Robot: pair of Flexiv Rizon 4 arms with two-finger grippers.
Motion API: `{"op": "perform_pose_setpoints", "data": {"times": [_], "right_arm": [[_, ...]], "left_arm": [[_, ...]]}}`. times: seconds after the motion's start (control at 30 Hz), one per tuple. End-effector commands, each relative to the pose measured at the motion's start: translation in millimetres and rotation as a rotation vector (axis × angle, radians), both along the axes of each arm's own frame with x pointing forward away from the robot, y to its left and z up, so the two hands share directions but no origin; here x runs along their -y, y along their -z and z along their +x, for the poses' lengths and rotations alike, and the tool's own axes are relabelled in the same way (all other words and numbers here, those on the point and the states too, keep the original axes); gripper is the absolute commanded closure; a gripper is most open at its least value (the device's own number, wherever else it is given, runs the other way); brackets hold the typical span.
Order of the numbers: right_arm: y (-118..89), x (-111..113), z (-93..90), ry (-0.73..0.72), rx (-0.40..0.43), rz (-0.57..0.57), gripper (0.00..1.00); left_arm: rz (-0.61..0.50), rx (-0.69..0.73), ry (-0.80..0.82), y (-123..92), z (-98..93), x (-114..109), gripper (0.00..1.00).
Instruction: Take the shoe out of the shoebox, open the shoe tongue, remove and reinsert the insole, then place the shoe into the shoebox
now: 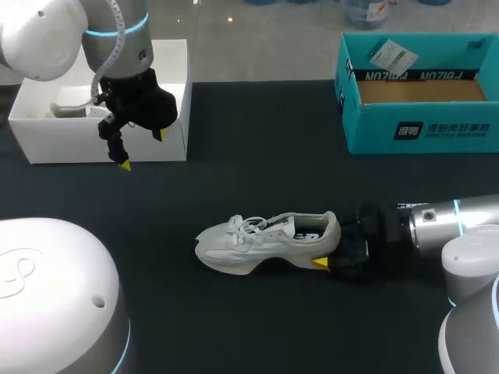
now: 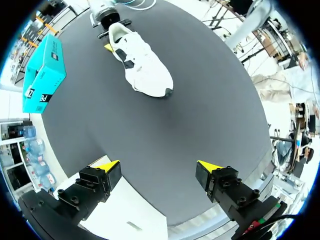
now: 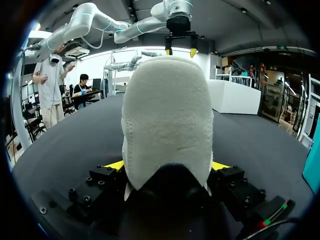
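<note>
your right gripper [image 1: 327,248]: fingers pressed on both sides of the white shoe's [image 1: 257,243] heel | shoe: upright on its sole mid-table, well apart from teal shoebox [image 1: 421,132] | your left gripper [image 1: 142,149]: wide apart, holding nothing, over table near white box [image 1: 47,140]

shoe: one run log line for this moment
shoe: on table, outside teal shoebox | right gripper: shut on shoe at heel | left gripper: open, holding nothing, above table near white box
</note>
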State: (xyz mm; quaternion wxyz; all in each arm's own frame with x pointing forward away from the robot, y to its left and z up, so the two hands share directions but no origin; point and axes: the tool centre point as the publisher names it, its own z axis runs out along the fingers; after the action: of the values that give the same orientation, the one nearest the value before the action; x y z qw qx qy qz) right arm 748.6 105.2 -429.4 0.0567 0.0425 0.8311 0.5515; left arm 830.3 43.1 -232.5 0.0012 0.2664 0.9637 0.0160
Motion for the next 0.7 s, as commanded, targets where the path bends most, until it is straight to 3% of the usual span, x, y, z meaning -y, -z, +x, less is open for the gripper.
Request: {"op": "perform_pose_setpoints", "data": {"times": [0.03,0.1,0.7], "right_arm": [[2.1,-2.0,1.0,0.001,0.000,-0.002,1.00],[2.1,-2.0,1.0,0.001,0.000,-0.002,1.00],[2.1,-2.0,1.0,0.001,0.000,-0.002,1.00]], "left_arm": [[-0.019,-0.065,-0.812,13.9,7.2,17.9,0.00],[-0.010,-0.096,-0.846,19.6,7.9,26.0,0.00],[-0.010,-0.096,-0.846,19.6,7.9,26.0,0.00]]}}
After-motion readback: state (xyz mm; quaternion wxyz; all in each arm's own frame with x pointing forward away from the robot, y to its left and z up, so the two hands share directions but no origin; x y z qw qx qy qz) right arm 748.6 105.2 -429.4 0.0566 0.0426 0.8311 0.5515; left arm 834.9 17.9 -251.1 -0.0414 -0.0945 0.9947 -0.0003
